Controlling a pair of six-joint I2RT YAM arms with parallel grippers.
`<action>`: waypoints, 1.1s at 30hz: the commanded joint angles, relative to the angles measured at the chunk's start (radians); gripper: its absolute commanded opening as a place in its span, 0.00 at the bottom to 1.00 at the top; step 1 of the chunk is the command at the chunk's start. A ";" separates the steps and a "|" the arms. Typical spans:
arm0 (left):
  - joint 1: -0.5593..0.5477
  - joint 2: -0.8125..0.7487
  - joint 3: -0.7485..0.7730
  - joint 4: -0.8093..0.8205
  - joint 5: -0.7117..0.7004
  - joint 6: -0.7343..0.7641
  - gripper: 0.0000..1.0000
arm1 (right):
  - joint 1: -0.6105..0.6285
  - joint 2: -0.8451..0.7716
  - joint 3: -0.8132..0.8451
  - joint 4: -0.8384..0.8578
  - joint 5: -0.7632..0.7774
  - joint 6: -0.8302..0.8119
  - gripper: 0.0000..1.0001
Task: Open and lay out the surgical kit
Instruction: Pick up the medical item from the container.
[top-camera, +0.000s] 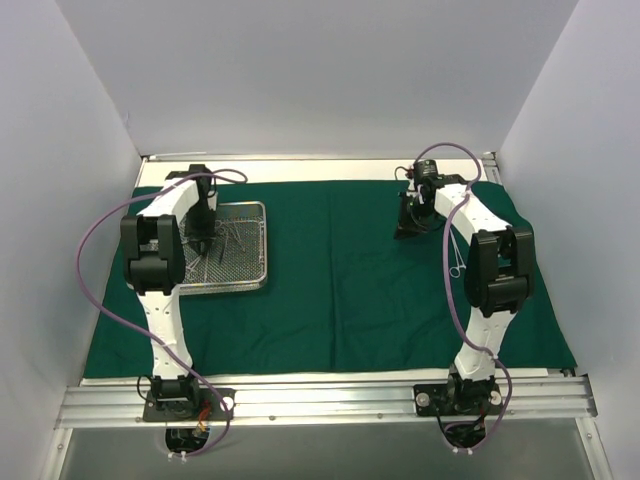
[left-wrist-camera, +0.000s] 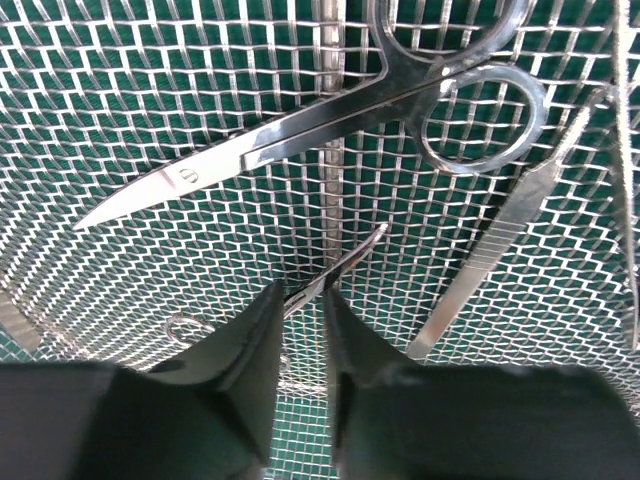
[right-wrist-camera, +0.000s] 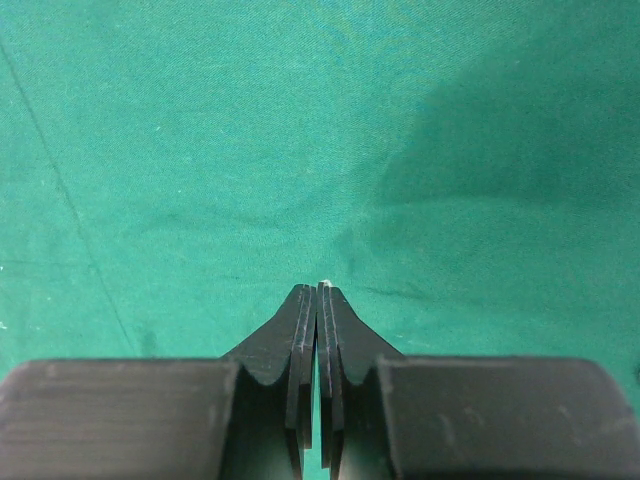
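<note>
The dark green cloth (top-camera: 350, 290) lies spread flat. The silver wire-mesh tray (top-camera: 258, 212) sits on its left part, with several steel instruments in it. My left gripper (top-camera: 203, 243) is down in the tray. In the left wrist view its jaws (left-wrist-camera: 301, 290) stand narrowly apart, closed round a slim curved-tip clamp (left-wrist-camera: 352, 258) whose ring (left-wrist-camera: 185, 325) shows left of the fingers. Scissors (left-wrist-camera: 330, 130) and a flat steel handle (left-wrist-camera: 490, 250) lie beyond on the mesh (left-wrist-camera: 120, 60). My right gripper (top-camera: 408, 228) is shut and empty just above bare cloth (right-wrist-camera: 200, 150).
A thin steel instrument (top-camera: 455, 258) seems to lie on the cloth beside the right arm. White walls close in the left, right and back. A metal rail (top-camera: 320, 400) runs along the near edge. Purple cables loop off both arms.
</note>
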 joint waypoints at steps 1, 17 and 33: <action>0.016 0.025 -0.047 0.062 -0.001 0.003 0.26 | -0.002 -0.055 0.008 -0.042 0.003 -0.010 0.00; 0.019 -0.167 0.072 -0.088 -0.101 -0.123 0.02 | 0.025 -0.066 0.057 -0.048 0.001 -0.001 0.00; -0.127 -0.403 0.114 0.105 0.540 -0.398 0.02 | 0.174 -0.047 0.147 0.128 -0.491 0.023 0.28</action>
